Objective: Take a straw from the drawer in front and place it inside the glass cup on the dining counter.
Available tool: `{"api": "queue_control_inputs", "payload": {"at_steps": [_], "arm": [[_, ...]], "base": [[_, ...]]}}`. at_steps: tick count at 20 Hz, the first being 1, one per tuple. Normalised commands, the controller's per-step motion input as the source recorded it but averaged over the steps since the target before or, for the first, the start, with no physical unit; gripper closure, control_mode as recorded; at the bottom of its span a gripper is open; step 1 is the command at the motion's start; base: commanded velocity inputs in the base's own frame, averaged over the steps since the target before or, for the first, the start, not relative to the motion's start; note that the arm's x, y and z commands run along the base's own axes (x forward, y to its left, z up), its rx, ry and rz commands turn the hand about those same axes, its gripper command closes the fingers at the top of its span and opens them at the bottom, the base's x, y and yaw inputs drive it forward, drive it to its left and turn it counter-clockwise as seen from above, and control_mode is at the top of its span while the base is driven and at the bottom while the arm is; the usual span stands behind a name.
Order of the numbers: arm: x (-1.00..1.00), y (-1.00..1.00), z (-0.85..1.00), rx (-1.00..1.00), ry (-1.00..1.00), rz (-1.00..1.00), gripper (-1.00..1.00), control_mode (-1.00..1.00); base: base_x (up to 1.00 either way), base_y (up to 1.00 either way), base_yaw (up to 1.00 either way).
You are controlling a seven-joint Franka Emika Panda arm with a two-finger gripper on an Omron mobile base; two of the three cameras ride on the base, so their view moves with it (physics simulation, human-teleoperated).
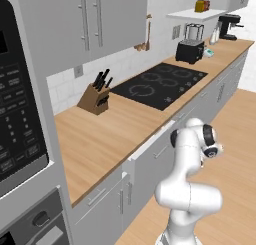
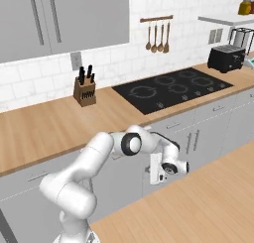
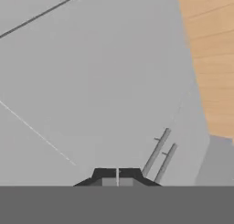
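Observation:
The drawer (image 1: 148,150) stands a little way out from under the wall counter, its white top edge showing above the light grey front. My hand (image 2: 159,171) hangs just in front of the cabinet fronts, level with that drawer. In the hand view my gripper (image 3: 117,176) is shut, its two dark fingertips pressed together with nothing visible between them, and it faces flat grey cabinet fronts. The straw is hidden. The glass cup and the dining counter are out of view.
The wall counter (image 1: 105,134) carries a black cooktop (image 1: 160,84), a knife block (image 1: 95,96) and a toaster (image 1: 190,50). A tall oven unit (image 1: 22,139) stands at the left. Two slim bar handles (image 3: 157,152) run along nearby cabinet doors. Wood floor (image 2: 198,207) lies open to the right.

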Motion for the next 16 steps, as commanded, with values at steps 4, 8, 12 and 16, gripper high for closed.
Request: {"api": "queue_control_inputs", "payload": {"at_steps": [4, 8, 12, 16], "arm": [[-0.69, 0.00, -0.39, -0.86, 0.09, -0.44, 1.00, -1.00], [-0.72, 0.49, 0.86, -0.58, -0.07, -0.28, 1.00, -1.00], [-0.12, 0.90, 1.00, -0.43, -0.06, 0.00, 1.00, -1.00], [0.00, 0.57, 1.00, -0.29, 0.03, 0.30, 1.00, -1.00]], "base": [[0.00, 0.00, 0.00], [0.00, 0.00, 0.00], [0.00, 0.00, 0.00], [0.00, 0.00, 0.00]]}}
